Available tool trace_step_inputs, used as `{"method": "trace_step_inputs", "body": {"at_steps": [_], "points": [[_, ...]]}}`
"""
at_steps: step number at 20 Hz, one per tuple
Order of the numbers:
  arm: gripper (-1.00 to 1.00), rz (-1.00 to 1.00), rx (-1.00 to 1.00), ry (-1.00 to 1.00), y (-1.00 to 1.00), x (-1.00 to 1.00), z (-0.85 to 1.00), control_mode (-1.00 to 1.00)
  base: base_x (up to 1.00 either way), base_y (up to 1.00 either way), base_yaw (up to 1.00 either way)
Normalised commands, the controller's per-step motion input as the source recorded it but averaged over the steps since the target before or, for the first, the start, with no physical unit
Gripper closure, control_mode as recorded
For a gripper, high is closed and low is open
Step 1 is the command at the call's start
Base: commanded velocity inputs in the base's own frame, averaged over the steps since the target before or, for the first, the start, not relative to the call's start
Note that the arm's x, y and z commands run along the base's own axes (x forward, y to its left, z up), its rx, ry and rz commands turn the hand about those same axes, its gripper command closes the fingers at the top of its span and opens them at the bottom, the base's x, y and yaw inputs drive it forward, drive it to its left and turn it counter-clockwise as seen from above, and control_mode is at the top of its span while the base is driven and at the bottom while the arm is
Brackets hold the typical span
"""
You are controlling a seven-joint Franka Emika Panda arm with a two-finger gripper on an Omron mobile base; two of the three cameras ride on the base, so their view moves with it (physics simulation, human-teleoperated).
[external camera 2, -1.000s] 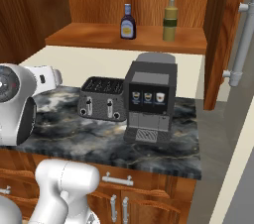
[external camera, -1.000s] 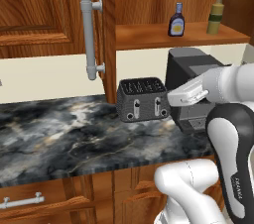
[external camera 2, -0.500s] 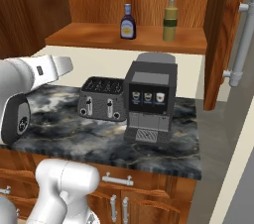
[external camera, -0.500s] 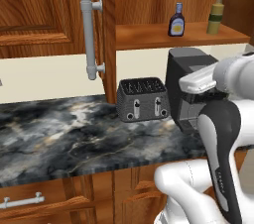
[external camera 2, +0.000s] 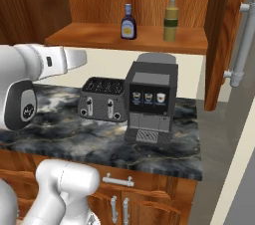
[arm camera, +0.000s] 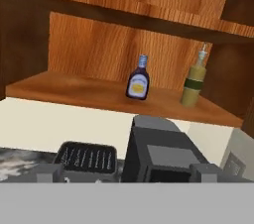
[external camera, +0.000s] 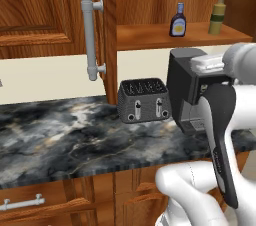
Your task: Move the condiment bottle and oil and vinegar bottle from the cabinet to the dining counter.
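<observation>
The condiment bottle (external camera: 178, 20) (external camera 2: 128, 22) (arm camera: 138, 79), small and dark with a blue cap, stands upright on the wooden shelf (external camera: 150, 37) (arm camera: 69, 86) of the open cabinet (external camera: 45, 10). The taller olive-yellow oil and vinegar bottle (external camera: 217, 14) (external camera 2: 171, 17) (arm camera: 194, 82) stands upright to its right, apart from it. My gripper (arm camera: 129, 174) is open and holds nothing. It is well short of the shelf and about level with it, looking across at both bottles over the appliances. The dining counter is out of view.
A dark toaster (external camera: 144, 100) (external camera 2: 102, 99) and a dark coffee machine (external camera: 186, 90) (external camera 2: 149, 100) stand on the marble kitchen top (external camera: 60, 135) right under the shelf. Open cabinet doors with long grey bar handles (external camera: 90, 35) (external camera 2: 241, 44) flank the opening.
My arm has risen and swung, and the hand now sits higher in front of the coffee machine. Both bottles stay put. The gripper stays open.
</observation>
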Motion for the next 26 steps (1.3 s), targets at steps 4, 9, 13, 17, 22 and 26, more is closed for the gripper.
{"method": "trace_step_inputs", "body": {"at_steps": [4, 9, 13, 17, 22, 26], "points": [[-1.0, -0.03, 0.17, -0.08, -0.43, 0.2, 0.16, -1.0, 0.0, 0.0, 0.0], [-1.0, 0.01, 0.12, -0.08, -0.25, 0.31, 0.04, -1.0, 0.0, 0.0, 0.0], [-1.0, 0.0, 0.0, -0.05, 0.0, 0.41, 0.0, -1.0, 0.0, 0.0, 0.0], [-1.0, 0.0, 0.0, -0.01, 0.0, 0.43, 0.02, -1.0, 0.0, 0.0, 0.0], [-1.0, 0.0, 0.0, 0.0, 0.0, 0.41, 0.01, -1.0, 0.0, 0.0, 0.0], [-1.0, 0.0, 0.0, 0.0, -0.01, 0.19, 0.0, -1.0, 0.0, 0.0, 0.0]]}}
